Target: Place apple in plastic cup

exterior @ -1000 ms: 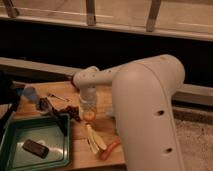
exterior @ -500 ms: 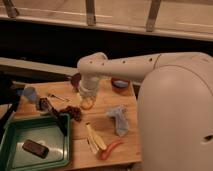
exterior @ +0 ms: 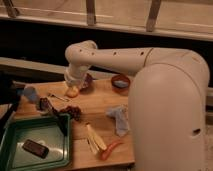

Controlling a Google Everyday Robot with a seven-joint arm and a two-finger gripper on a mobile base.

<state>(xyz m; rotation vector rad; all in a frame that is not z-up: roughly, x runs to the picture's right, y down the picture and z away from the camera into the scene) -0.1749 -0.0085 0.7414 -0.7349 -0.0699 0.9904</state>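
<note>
Pale-yellow apple (exterior: 72, 92) is pictured at the gripper's fingertips, seemingly held; plastic cup (exterior: 29, 93) is set well leftward.

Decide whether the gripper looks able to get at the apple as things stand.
Probably yes: above the table, the gripper already seems to hold the apple, with nothing seen between them; the dark bowl sits close beside.

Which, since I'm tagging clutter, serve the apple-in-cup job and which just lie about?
Job: apple, plastic cup, end effector seemingly holding the apple.
Lying about: purple bowl, red bowl, grapes, banana, green tray, blue cloth.
</note>
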